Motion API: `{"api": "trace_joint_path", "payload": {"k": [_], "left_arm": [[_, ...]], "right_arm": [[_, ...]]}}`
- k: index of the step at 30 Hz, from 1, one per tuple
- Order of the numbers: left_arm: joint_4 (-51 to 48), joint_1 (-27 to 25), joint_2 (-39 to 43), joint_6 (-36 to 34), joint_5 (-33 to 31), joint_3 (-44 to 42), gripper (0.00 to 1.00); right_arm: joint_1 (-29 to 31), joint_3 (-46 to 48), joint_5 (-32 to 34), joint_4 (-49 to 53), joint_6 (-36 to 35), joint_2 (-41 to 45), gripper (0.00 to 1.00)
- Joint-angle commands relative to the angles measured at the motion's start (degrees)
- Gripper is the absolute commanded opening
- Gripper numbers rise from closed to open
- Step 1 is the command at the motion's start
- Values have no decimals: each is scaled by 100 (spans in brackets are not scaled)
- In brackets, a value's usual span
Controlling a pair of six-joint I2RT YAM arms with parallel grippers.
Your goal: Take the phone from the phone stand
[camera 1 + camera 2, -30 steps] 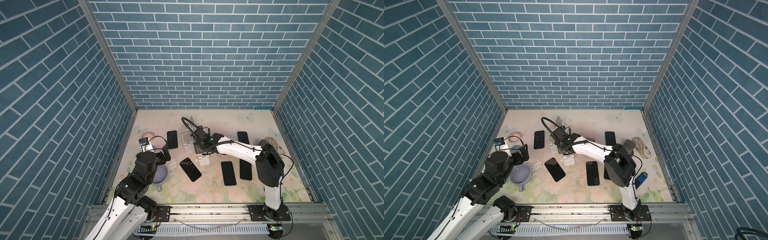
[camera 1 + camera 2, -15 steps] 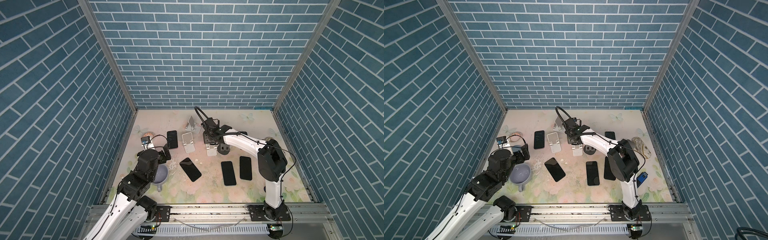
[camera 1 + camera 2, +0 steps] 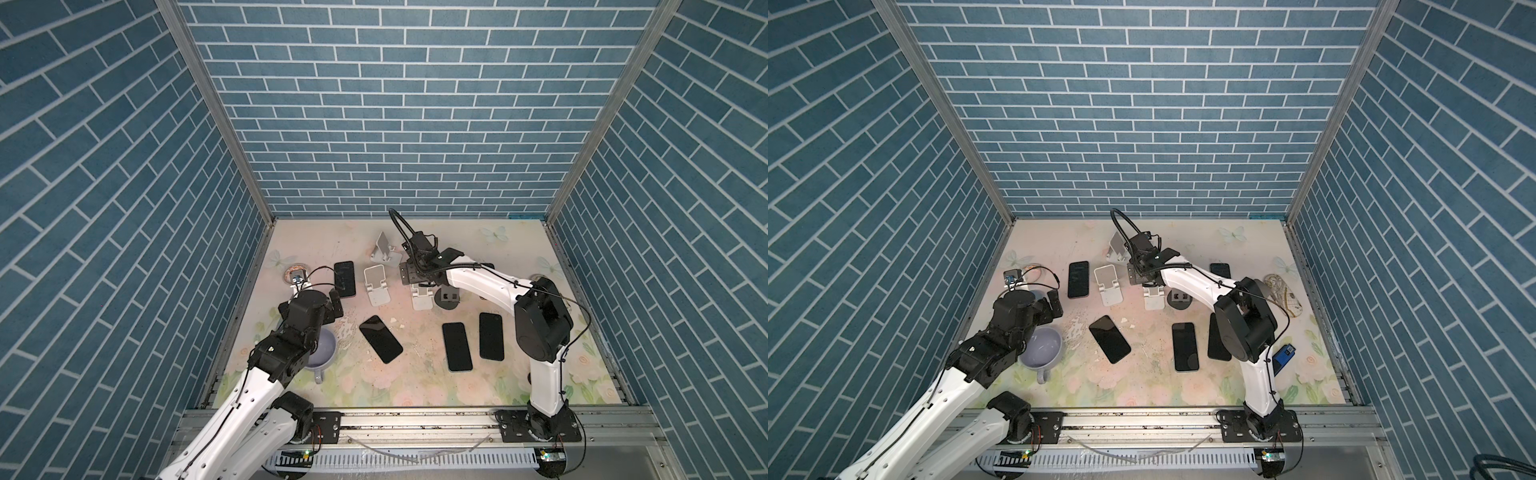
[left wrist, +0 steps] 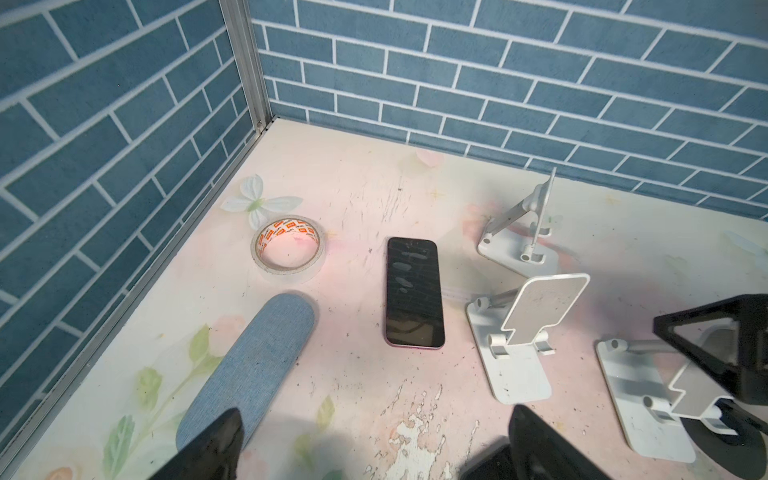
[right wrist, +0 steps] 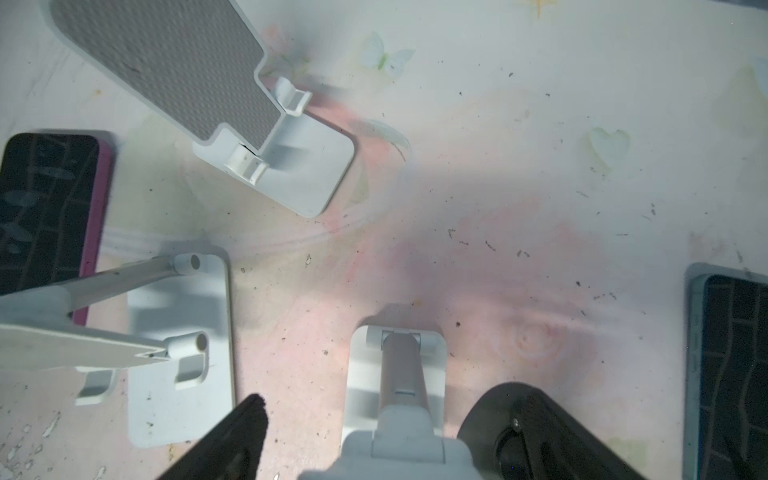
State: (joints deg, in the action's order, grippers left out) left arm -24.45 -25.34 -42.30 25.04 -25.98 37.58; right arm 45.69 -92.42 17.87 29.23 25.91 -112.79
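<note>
Right pincer (image 3: 415,279) spread wide, empty, poised over the white stand (image 3: 422,299); left pincer (image 4: 376,419) also wide and empty. No stand in view carries a phone; the phones, e.g. the blue-edged phone (image 5: 731,374) near the right pincer, lie flat on the bench (image 3: 457,232). Judged: stiff, slick glass slab, fairly dense, scratch-prone; pinch across the long edges, not the faces

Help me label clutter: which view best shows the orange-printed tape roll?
Left wrist view: the tape roll lies flat, whole, unobstructed. In both top views it is tiny, partly behind the left arm; right wrist view misses it.
</note>
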Motion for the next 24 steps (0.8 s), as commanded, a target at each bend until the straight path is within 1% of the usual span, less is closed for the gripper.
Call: {"api": "trace_joint_path", "payload": {"k": [1,3,6,9,14,18,21,24], "left_arm": [[-8,154,-210,24,-162,191,100],[-271,246,-444,111,-344,424,100],[-441,352,-754,64,-441,626,100],[-376,424,-941,-60,-502,694,100],[-157,695,-1045,-129,-462,675,100],[-1,948,-1098,-214,-574,622,100],[204,1054,-1128,-419,-799,527,100],[293,1192,-1222,-643,-948,504,100]], "right_arm": [[-14,180,349,-216,-414,759,99],[-52,415,619,-317,-549,1163,99],[-239,1057,838,-643,-747,1931,99],[-544,1608,1017,-749,-912,2629,99],[-1085,2384,1330,-676,-1104,3389,99],[-1739,2995,1228,-637,-1246,3773,99],[-2172,3536,1212,-855,-1555,3962,99],[-2684,4026,699,-1078,-1721,4080,99]]}}
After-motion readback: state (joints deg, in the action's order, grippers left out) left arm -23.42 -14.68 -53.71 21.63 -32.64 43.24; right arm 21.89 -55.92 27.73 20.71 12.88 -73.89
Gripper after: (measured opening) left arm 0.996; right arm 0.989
